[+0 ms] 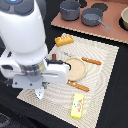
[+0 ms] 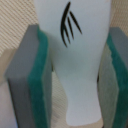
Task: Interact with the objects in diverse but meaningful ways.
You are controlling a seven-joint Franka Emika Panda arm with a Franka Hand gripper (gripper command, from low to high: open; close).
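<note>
Mostly, the arm's bulky white body is blocking the near part of the exterior view, but the gripper is showing, with the held fish as a pale tip poking down over the woven placemat; the sausage is not appearing anywhere. Up close, the wrist view is filling with the white-grey fish shape, standing between the green-faced pads; both pads are pressing against its sides, so the fingers are clamping it. Its dark gill marks are showing near one end, and that end is running out of frame. On the placemat, the orange scored bread loaf is lying at the far edge, and the yellow printed carton is sitting at the near edge. A round plate is resting between the fork and the knife. Two grey pots are standing on a brown board beyond.
</note>
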